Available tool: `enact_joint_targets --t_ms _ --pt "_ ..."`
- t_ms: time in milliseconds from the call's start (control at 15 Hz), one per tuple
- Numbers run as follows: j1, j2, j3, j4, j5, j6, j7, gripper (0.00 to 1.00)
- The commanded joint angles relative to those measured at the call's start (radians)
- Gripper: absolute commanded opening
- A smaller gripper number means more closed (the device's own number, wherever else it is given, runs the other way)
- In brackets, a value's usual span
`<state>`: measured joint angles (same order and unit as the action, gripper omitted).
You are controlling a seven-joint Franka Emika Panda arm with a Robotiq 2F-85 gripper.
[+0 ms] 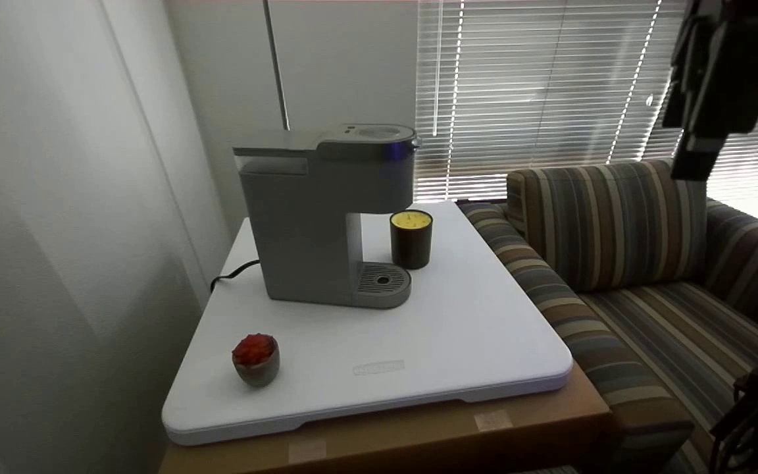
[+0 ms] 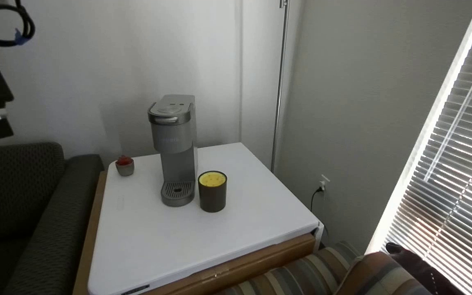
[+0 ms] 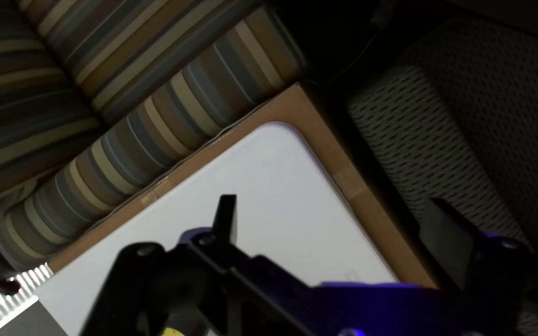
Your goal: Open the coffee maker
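Note:
The coffee maker [image 1: 300, 230] is a grey boxy machine standing upright on the white tabletop [image 1: 471, 329]. It also shows in an exterior view [image 2: 178, 164] from its front. Its top lid [image 1: 369, 135] is down, and the lid's front handle [image 2: 166, 120] faces outward. My gripper [image 3: 333, 203] is open and empty in the wrist view, with its two fingers wide apart. In an exterior view the gripper [image 1: 691, 161] hangs high at the upper right, well apart from the coffee maker. It also shows at the left edge of an exterior view [image 2: 0, 129]. The coffee maker is not visible in the wrist view.
A dark cup with yellow contents [image 1: 411, 240] stands beside the drip base [image 1: 385, 280]. A small pot with a red top [image 1: 256, 359] sits near the tabletop's edge. A striped armchair [image 1: 616, 230] and a dark sofa [image 2: 19, 205] flank the table. A black cord [image 1: 234, 271] runs behind.

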<state>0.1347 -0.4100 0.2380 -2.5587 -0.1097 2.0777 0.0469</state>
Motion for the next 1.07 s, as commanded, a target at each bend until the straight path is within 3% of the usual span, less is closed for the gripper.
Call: enact_joint_targets --t_ms 0,533,800,1000 --pt "0.013 -0.036 -0.012 -0.014 0.018 -0.042 0.083 1.00" --pt "0.038 -0.066 0.003 -0.002 0.036 -0.038 0.132 1.00" --pt "0.008 -0.005 0.030 0.019 -0.074 0.117 0.160 1.00" --pt "-0.014 0.028 0.008 0.012 -0.155 0.231 0.133 1.00"
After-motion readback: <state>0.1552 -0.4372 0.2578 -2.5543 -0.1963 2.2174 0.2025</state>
